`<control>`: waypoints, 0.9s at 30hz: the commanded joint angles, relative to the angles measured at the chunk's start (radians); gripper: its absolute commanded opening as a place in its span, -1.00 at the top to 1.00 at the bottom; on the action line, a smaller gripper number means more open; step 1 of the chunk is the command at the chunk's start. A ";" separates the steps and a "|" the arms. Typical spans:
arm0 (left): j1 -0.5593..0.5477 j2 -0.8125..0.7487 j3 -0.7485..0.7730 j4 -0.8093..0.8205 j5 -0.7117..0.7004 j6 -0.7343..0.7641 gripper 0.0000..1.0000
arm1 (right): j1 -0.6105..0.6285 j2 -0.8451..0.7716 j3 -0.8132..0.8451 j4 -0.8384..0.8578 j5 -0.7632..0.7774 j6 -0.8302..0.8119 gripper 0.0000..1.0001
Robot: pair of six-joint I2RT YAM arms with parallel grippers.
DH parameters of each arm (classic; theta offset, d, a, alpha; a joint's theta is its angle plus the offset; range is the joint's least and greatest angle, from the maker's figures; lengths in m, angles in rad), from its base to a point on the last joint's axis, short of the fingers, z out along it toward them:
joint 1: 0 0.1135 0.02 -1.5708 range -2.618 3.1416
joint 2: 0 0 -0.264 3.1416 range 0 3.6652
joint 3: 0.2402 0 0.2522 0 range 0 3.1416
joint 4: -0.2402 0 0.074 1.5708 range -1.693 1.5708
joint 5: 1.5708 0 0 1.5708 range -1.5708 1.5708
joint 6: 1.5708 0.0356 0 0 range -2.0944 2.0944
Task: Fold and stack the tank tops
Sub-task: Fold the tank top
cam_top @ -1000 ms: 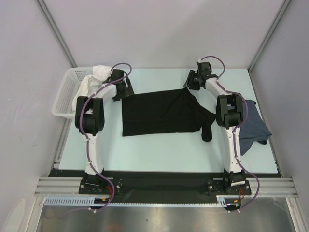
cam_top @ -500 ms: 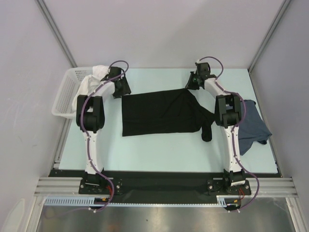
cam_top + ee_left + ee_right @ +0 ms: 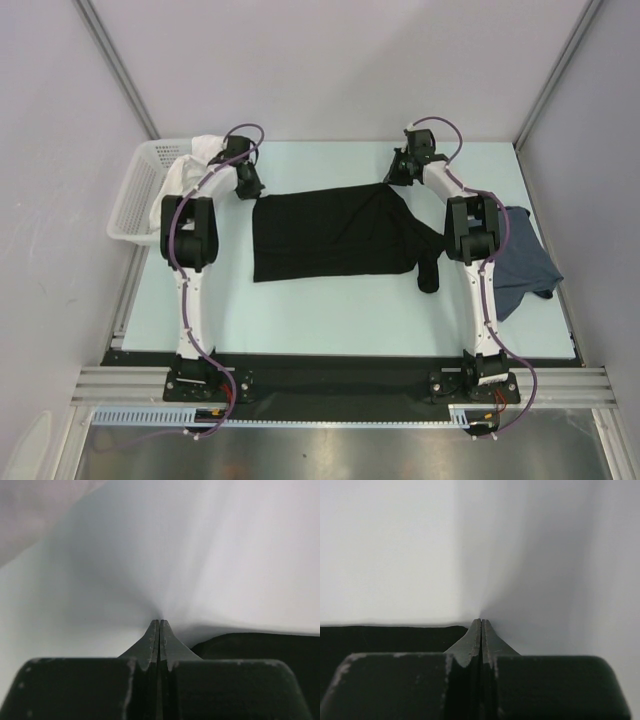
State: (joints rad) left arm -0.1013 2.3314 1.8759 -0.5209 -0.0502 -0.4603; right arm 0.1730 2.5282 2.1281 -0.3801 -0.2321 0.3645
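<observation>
I count two tank tops on the pale table (image 3: pixel 330 310). The black tank top (image 3: pixel 330 235) lies spread flat in the middle, between my two arms, with one strap end trailing off its right side toward the near edge. The slate-blue tank top (image 3: pixel 525 265) lies crumpled at the right edge of the table, beside the black one and partly under my right arm (image 3: pixel 480 270). Any print or label on either top is too small to read from above.

I have two grippers, and both are down at the far edge of the black top. My left gripper (image 3: pixel 248 190) sits at its far left corner. In the left wrist view my fingers (image 3: pixel 152 640) are pressed flat together, and the black cloth lies just beside them on the right. My right gripper (image 3: pixel 393 178) sits at the far right corner. There my fingers (image 3: pixel 474 640) are also pressed together, with the edge of the black cloth running up to them from the left. At both corners the tips rest on or just above bare table beyond the cloth, and I cannot tell whether any cloth is caught between the pads.

One white lattice basket (image 3: pixel 128 200) stands at the far left edge of the table, beside my left arm (image 3: pixel 190 260). One white cloth (image 3: pixel 190 165) is bunched over the basket's far corner.
</observation>
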 commanded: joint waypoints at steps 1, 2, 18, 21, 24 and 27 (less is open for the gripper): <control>0.003 -0.036 0.043 -0.014 -0.030 0.015 0.99 | 0.008 -0.039 0.033 -0.008 0.017 -0.013 1.00; 0.003 -0.046 0.034 -0.013 -0.034 0.018 0.99 | 0.005 -0.063 0.009 -0.002 0.019 -0.012 1.00; -0.015 -0.211 -0.092 0.090 -0.043 0.043 0.99 | 0.000 -0.246 -0.186 0.133 0.054 -0.001 1.00; -0.017 -0.242 -0.139 0.108 -0.057 0.040 0.99 | -0.001 -0.284 -0.249 0.173 0.063 0.010 1.00; -0.017 -0.291 -0.214 0.148 -0.069 0.035 1.00 | -0.010 -0.342 -0.342 0.225 0.062 0.025 1.00; -0.017 -0.331 -0.286 0.182 -0.077 0.031 0.99 | -0.017 -0.393 -0.421 0.256 0.059 0.031 1.00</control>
State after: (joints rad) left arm -0.1146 2.0949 1.6428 -0.4061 -0.0990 -0.4358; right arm 0.1688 2.2417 1.7500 -0.2077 -0.1810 0.3820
